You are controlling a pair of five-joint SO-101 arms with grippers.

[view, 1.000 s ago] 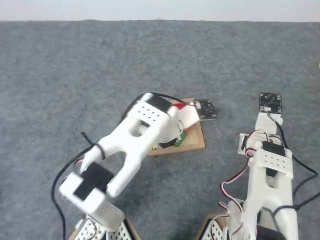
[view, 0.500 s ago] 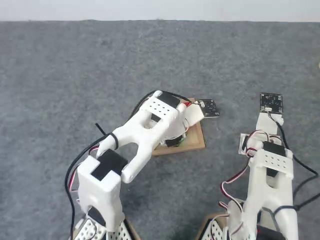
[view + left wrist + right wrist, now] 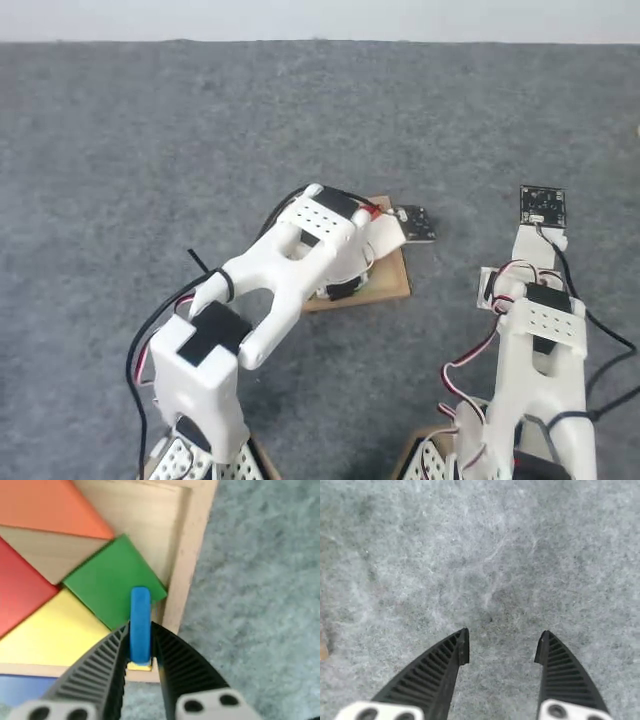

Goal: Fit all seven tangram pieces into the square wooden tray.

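Note:
My left gripper (image 3: 141,630) is shut on a blue tangram piece (image 3: 140,625), held on edge just over the tray's corner. Below it the square wooden tray (image 3: 186,555) holds a green square (image 3: 111,580), an orange triangle (image 3: 55,507), a red piece (image 3: 20,592) and a yellow piece (image 3: 55,635). Bare tray floor shows beside the green square. In the high view the left arm (image 3: 290,260) covers most of the tray (image 3: 385,285). My right gripper (image 3: 502,645) is open over bare carpet, apart from the tray.
Grey carpet (image 3: 150,130) covers the whole table. The right arm (image 3: 535,330) stands folded at the right, close to the tray's right side. A strip of blue (image 3: 20,690) shows beyond the tray's rim in the left wrist view.
The left arm has settled slightly lower. The right arm has kept still.

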